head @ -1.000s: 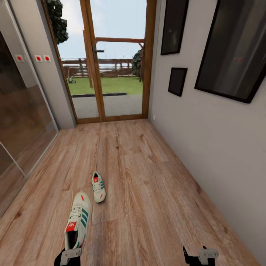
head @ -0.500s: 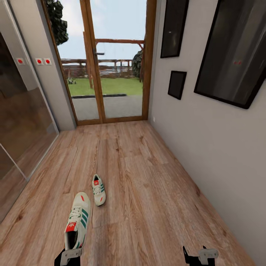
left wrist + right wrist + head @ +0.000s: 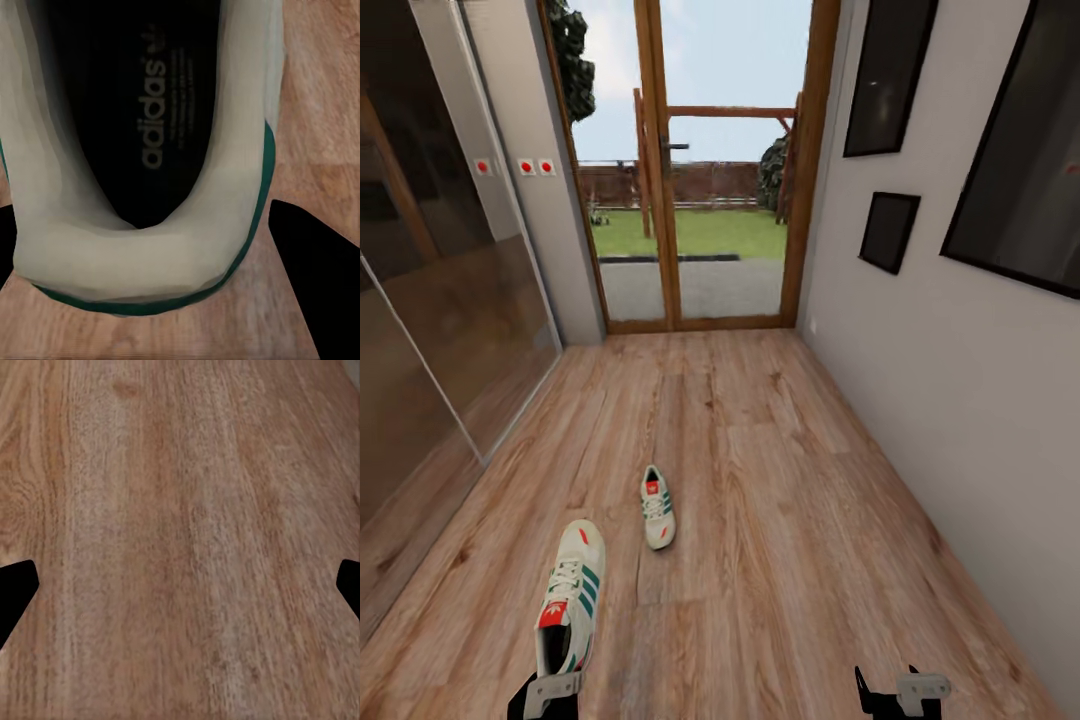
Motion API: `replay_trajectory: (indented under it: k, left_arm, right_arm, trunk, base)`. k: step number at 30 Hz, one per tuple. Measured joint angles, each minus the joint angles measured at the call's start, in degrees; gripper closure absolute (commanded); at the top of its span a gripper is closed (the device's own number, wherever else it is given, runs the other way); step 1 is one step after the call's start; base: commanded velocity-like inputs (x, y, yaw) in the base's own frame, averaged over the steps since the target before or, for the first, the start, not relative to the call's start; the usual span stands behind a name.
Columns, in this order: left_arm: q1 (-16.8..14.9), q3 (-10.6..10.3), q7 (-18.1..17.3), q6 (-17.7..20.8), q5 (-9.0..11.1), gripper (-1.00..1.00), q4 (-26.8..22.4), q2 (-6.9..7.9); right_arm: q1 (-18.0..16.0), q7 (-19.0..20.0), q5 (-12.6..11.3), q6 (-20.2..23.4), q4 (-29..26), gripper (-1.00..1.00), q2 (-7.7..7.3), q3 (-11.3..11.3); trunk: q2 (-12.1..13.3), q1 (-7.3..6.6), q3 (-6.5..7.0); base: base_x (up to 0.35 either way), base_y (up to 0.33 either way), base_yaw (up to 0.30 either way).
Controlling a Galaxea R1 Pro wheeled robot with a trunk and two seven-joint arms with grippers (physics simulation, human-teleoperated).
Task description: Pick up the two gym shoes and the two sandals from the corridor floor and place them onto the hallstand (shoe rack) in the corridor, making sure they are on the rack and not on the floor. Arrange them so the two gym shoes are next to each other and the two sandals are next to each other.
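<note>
Head view: corridor floor (image 3: 760,480) of light wood-grain planks, running to a wood-framed glass door (image 3: 700,170) with lawn and fence behind; glossy dark panels (image 3: 430,330) along the left wall, dark framed pictures (image 3: 888,232) on the pale right wall; nearer gym shoe (image 3: 570,595) in front of the left gripper (image 3: 546,692), heel toward it, toe pointing down the corridor, red-orange tongue label up; farther gym shoe (image 3: 657,507) flat on the planks beyond and a little to the right, well apart from the first; right gripper (image 3: 901,690) low at the right, over bare floor.

Left wrist view: heel opening of the nearer gym shoe (image 3: 142,172) seen from very close, dark insole with brand lettering, pale collar with a green edge; dark fingertips (image 3: 315,277) at either side of the heel, spread wide, the heel between them; contact with the shoe impossible to tell; wood planks (image 3: 322,97) beside and under the shoe.

Right wrist view: bare wood planks (image 3: 180,540) under the gripper; dark fingertips (image 3: 13,589) at opposite edges, wide apart, nothing between them.
</note>
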Motion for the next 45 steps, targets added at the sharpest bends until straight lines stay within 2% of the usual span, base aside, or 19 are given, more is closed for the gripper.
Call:
replay_trajectory:
  k: [8, 26, 45]
  left_arm:
    - [0.0, 0.0, 0.0, 0.0, 0.0, 1.00, 0.0, -0.01]
    - [0.0, 0.0, 0.0, 0.0, 0.0, 1.00, 0.0, -0.02]
    - [0.0, 0.0, 0.0, 0.0, 0.0, 1.00, 0.0, -0.02]
  right_arm:
    - [0.0, 0.0, -0.1, 0.0, -0.1, -1.00, -0.01, 0.0]
    - [0.0, 0.2, -0.1, 0.0, -0.1, -1.00, -0.05, 0.0]
    - [0.0, 0.2, -0.1, 0.0, -0.1, -1.00, 0.05, 0.0]
  trunk:
    - [0.0, -0.03, 0.00]
    - [0.0, -0.03, 0.00]
    - [0.0, -0.02, 0.00]
  base:
    - [0.263, -0.015, 0.181]
    - [0.330, -0.102, 0.005]
    - [0.259, -0.177, 0.000]
